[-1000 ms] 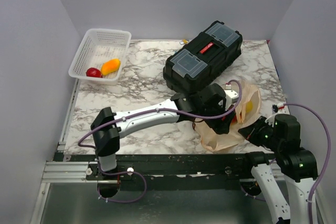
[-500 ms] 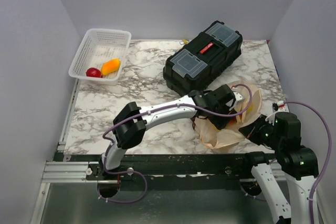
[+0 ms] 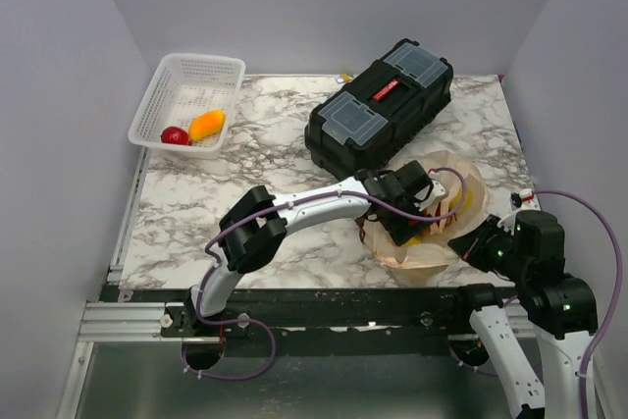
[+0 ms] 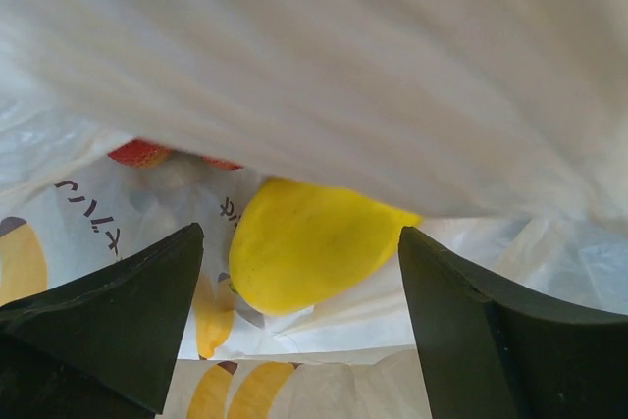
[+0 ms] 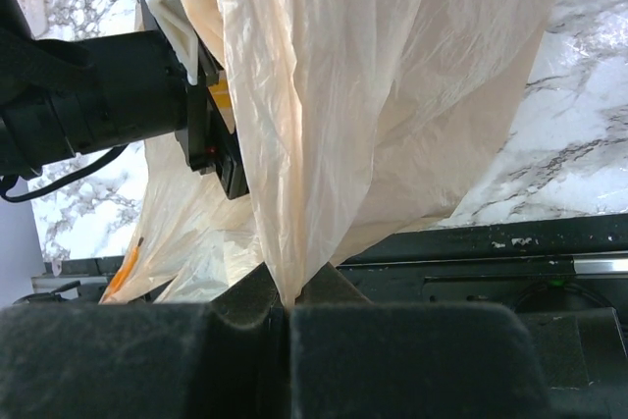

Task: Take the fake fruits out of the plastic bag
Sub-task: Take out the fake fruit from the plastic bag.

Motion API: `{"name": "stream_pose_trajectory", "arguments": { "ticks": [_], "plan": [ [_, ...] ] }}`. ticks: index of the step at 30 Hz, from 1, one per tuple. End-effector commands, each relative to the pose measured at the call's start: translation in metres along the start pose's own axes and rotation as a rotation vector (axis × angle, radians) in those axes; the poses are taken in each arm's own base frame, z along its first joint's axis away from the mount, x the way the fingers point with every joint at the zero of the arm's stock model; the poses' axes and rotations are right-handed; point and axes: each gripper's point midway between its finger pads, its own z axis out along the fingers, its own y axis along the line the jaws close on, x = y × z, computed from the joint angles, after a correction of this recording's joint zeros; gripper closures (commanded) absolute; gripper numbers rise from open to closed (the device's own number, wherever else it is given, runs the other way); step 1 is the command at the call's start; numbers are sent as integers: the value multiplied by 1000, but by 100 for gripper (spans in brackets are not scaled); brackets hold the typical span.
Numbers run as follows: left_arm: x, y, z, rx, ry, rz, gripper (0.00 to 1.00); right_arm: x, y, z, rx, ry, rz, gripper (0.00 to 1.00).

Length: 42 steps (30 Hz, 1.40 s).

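Camera above: your left gripper (image 3: pixel 420 221) sits inside the plastic bag (image 3: pixel 467 183), just in front of the toolbox (image 3: pixel 378 105), on the table's (image 3: pixel 245 183) near right. Left wrist: its fingers spread wide, with a yellow fruit (image 4: pixel 309 254) ahead between them. Right wrist: your right gripper (image 5: pixel 285 303) pinches a fold of the plastic bag.

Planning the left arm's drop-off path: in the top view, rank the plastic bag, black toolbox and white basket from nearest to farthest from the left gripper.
1. plastic bag: front right, wrapped around the left gripper, which is reaching into it.
2. black toolbox: just behind the bag, back centre-right.
3. white basket: far back-left corner.
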Motion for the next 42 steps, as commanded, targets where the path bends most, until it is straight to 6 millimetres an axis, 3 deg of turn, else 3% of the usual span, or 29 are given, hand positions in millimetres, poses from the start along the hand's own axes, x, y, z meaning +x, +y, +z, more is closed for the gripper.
{"name": "stream_pose_trajectory", "arguments": {
  "ticks": [1,2,4,10,17,22,26,31,42],
  "plan": [
    [11,-4,5,35,29,82,18,-2,-3,-3,17,-9,-16,99],
    [13,-7,6,49,36,91,17,-2,-2,-2,15,-9,-19,99],
    [18,-11,9,78,52,120,3,-3,-3,-1,17,-7,-19,99],
    [31,3,26,6,95,130,1,-4,-2,-2,18,-10,-22,99],
    [34,20,44,-94,115,109,8,-4,-3,-2,18,-14,-22,99],
    [40,21,48,-130,127,89,23,-4,-3,-2,20,-15,-23,99],
    [31,14,36,-119,87,93,38,-5,-3,-3,23,-16,-24,99],
    [12,5,11,-98,29,85,47,-6,-2,-3,22,-18,-25,99],
    [-21,-51,-44,159,-127,8,63,-8,-5,-5,38,-36,-22,99]
  ]
}}
